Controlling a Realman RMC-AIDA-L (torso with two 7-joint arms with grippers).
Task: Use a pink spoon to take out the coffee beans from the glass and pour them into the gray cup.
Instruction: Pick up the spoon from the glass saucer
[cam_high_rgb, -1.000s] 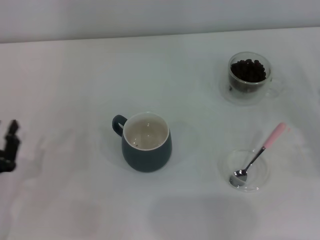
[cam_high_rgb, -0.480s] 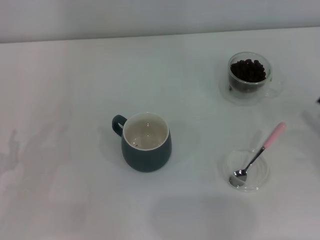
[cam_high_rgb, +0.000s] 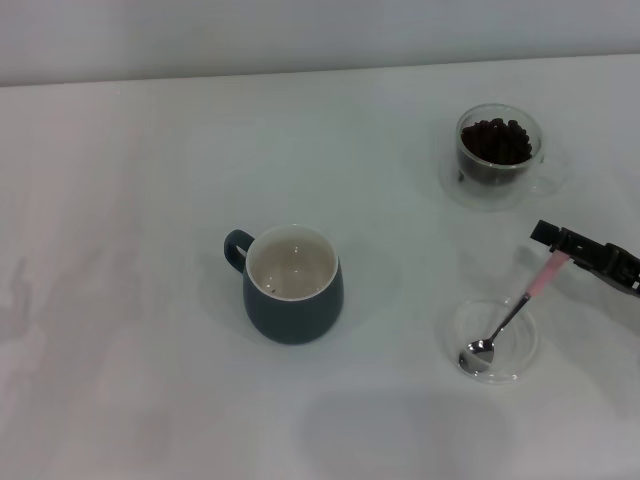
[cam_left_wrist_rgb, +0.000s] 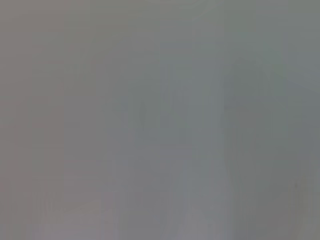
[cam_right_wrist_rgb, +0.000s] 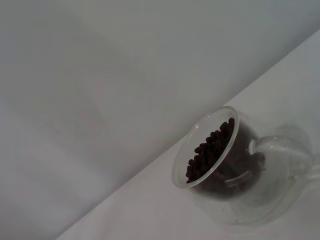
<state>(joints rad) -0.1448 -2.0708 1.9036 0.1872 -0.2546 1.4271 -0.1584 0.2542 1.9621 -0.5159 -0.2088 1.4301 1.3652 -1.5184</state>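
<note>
The pink spoon (cam_high_rgb: 512, 316) lies with its silver bowl in a shallow clear dish (cam_high_rgb: 524, 361) and its pink handle pointing up and to the right. My right gripper (cam_high_rgb: 552, 238) reaches in from the right edge, its dark tip just above the end of the handle. The glass (cam_high_rgb: 498, 172) with the coffee beans (cam_high_rgb: 495, 140) stands at the back right. In the right wrist view the glass (cam_right_wrist_rgb: 240, 202) and the coffee beans (cam_right_wrist_rgb: 209, 150) appear close by. The gray cup (cam_high_rgb: 293, 305) stands in the middle, handle to the left. My left gripper is out of sight.
White table (cam_high_rgb: 150, 180) with a pale wall behind its far edge. The left wrist view is a plain grey blur.
The left gripper, at the left edge one second ago, has withdrawn out of view. The right gripper has come in from the right edge to above the spoon's handle.
</note>
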